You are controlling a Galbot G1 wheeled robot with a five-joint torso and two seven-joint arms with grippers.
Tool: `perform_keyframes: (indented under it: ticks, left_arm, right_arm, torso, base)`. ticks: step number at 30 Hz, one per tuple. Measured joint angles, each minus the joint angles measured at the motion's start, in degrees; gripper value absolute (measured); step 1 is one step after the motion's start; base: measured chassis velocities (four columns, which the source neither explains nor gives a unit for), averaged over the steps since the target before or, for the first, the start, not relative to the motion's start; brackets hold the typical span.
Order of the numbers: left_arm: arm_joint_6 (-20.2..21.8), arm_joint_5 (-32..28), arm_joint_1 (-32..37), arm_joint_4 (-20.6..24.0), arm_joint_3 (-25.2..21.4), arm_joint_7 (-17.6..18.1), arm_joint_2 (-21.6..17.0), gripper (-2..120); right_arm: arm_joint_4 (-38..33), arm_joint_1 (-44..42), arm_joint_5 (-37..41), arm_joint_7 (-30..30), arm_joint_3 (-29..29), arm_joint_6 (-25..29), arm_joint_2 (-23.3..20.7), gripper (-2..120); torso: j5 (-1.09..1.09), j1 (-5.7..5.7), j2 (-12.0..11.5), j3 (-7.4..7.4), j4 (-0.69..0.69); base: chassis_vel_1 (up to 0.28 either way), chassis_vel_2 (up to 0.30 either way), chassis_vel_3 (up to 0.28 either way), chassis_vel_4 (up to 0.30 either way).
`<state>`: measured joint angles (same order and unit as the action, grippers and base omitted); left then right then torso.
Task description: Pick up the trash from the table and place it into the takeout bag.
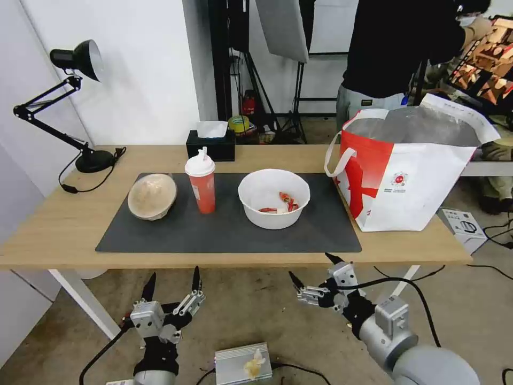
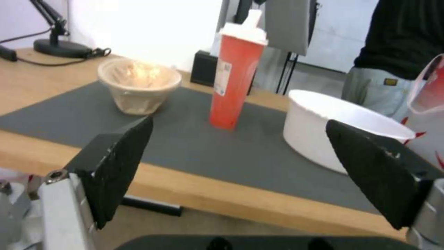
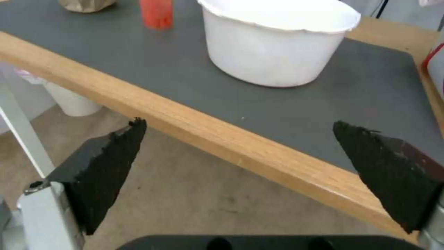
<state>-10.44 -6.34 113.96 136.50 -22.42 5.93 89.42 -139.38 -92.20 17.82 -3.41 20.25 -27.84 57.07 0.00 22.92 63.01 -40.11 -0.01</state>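
Trash (image 1: 273, 198) sits untouched on the table (image 1: 64, 224), takeout bag (image 1: 406, 171) at its right end. I hold left claw (image 1: 172, 282) and right claw (image 1: 312, 267) open below the edge; next, reach a bowl.

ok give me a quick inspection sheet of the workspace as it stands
surface: wooden table with a grey mat.
job's things: on the mat, beige bowl, red cup upright, white bowl with red scraps; takeout bag open at the table's right end.
clutter: tissue box, desk lamp.
grippers: left pincer and right pincer open, below the front edge.
cables: lamp cord on the table.
surroundings: a person behind the bag.
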Motion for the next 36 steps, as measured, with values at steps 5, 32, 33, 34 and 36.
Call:
perform_keyframes:
  ticks: [5, 32, 33, 34, 36]
  left_arm:
    - [-0.45, -0.10, 0.15, 0.70, -0.06, -0.31, -0.08, 100]
    - [-2.07, -0.35, 0.60, 1.66, 0.24, -0.26, -0.01, 100]
    - [-2.07, -0.35, 0.60, 1.66, 0.24, -0.26, -0.01, 100]
    - [-2.09, -0.35, 0.65, 1.66, 0.26, -0.26, 0.07, 100]
    - [-2.10, -0.33, 0.67, 1.65, 0.22, -0.25, 0.17, 100]
  right_arm:
    - [0.42, 0.40, -0.08, 0.53, 0.15, 2.73, -0.15, 100]
    - [4.76, 13.43, 10.95, 4.51, 5.26, 15.23, -9.27, 100]
    - [4.76, 13.43, 10.95, 4.51, 5.26, 15.23, -9.27, 100]
    - [5.43, 14.35, 11.79, 5.14, 5.46, 15.98, -9.91, 100]
    - [6.43, 15.75, 13.27, 5.86, 5.49, 16.87, -11.10, 100]
  torso:
    - [0.00, 0.00, 0.00, 0.01, 0.00]
    - [0.00, 0.00, 0.01, 0.00, 0.01]
    - [0.00, 0.00, 0.01, 0.00, 0.01]
    - [0.00, 0.00, 0.01, 0.01, 0.01]
    - [0.01, 0.00, 0.01, 0.00, 0.01]
  base:
    - [0.000, 0.000, 0.000, 0.000]
    - [0.000, 0.000, 0.000, 0.000]
    - [0.000, 0.000, 0.000, 0.000]
    - [0.000, 0.000, 0.000, 0.000]
    - [0.000, 0.000, 0.000, 0.000]
